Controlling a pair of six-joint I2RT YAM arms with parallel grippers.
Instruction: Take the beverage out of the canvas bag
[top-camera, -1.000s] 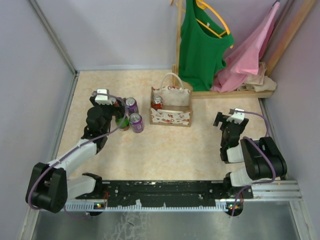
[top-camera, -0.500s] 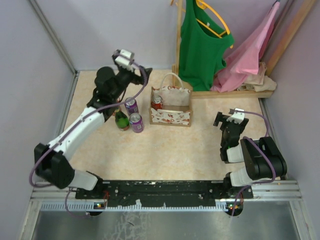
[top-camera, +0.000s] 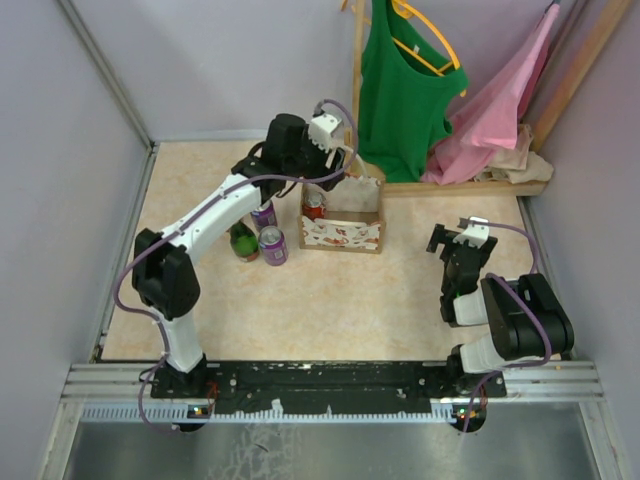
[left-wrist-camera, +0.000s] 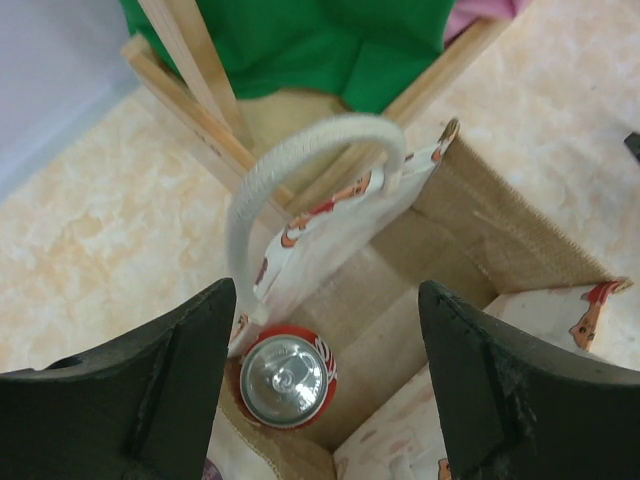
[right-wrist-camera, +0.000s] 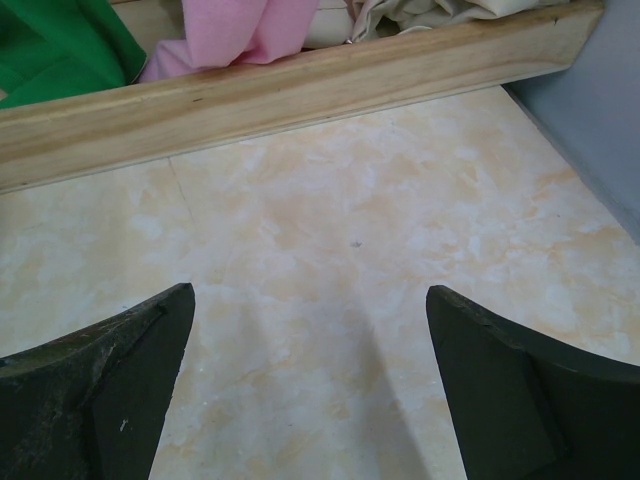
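Note:
The canvas bag (top-camera: 343, 230) stands in the middle of the floor, cream with red print and looped pale handles. A red beverage can (top-camera: 314, 205) stands upright in its left end. My left gripper (top-camera: 335, 160) hovers above the bag's back left part, open and empty. In the left wrist view the can (left-wrist-camera: 288, 380) shows from above inside the bag (left-wrist-camera: 500, 250), low between my open fingers (left-wrist-camera: 175, 370), with a handle (left-wrist-camera: 300, 160) arching over it. My right gripper (top-camera: 448, 240) is open and empty, right of the bag, over bare floor (right-wrist-camera: 310, 290).
Two purple cans (top-camera: 264, 212) (top-camera: 273, 245) and a green bottle (top-camera: 243, 242) stand left of the bag. A wooden rack (top-camera: 470, 185) with a green top (top-camera: 400, 90) and a pink garment (top-camera: 500, 110) stands behind the bag. Walls close in on the left and right.
My left arm has swung from the cans at the left up and rightward, and now reaches over the bag. The right arm has not moved.

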